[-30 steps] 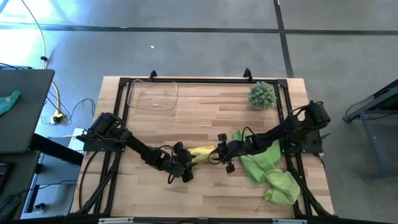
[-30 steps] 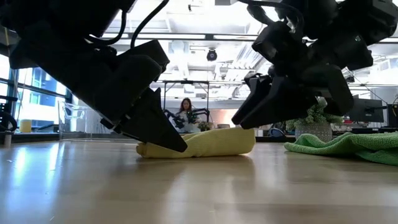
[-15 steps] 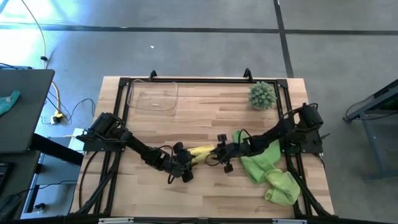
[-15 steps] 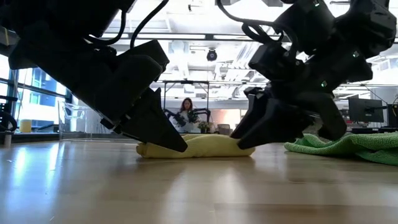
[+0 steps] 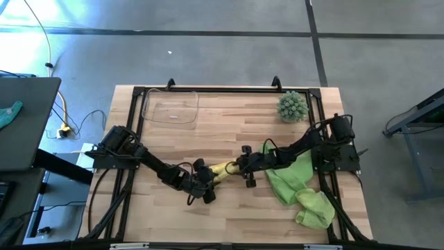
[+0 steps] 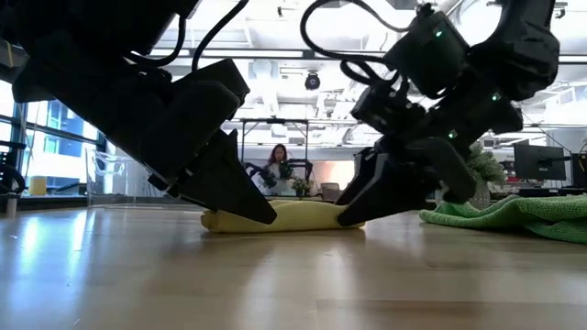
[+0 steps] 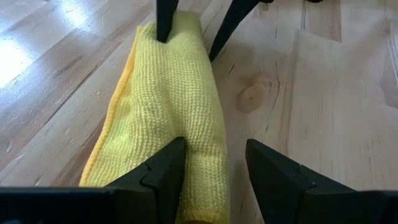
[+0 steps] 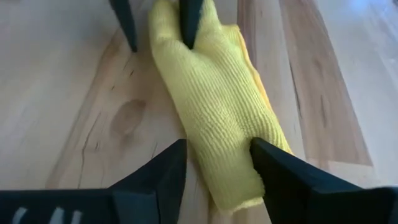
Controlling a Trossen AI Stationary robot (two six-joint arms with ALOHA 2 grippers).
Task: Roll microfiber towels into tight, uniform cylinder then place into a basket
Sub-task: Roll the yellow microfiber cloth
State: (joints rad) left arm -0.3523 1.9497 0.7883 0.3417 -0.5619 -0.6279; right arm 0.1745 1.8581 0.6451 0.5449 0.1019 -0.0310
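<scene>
A pale yellow microfiber towel (image 5: 223,169), rolled up, lies lengthwise on the table's middle. My left gripper (image 7: 214,162) is open at its left end (image 7: 199,186), slanting down; one finger is on the roll and the other stands beside it. My right gripper (image 8: 217,155) is open at its right end, slanting down, with the roll's end between its fingers. Two light green towels (image 5: 291,179), (image 5: 313,208) lie crumpled at the right, under the right arm. The clear basket (image 5: 170,108) stands at the far left. My left gripper rests one fingertip (image 7: 173,155) on top of the roll near its left end (image 7: 193,168). The other finger (image 7: 267,168) is down beside the roll over bare wood, slanting from the left. The roll lies flat on the table. My right gripper straddles the roll's right end (image 8: 214,140), slanting down from the right. One fingertip (image 8: 264,152) lies on the towel's outer edge, the other (image 8: 171,162) at its side by the wood. The roll lies flat on the table.
A spiky round green plant (image 5: 292,106) stands at the far right. Black frame rails (image 5: 136,125) run along the table's sides. Bare wood lies between the basket and the roll and along the near edge. A person sits far behind the table (image 6: 273,165).
My right gripper has come down and toward the table's left, from just above the yellow roll's right end to table level around that end. The roll and my left gripper have stayed where they were.
</scene>
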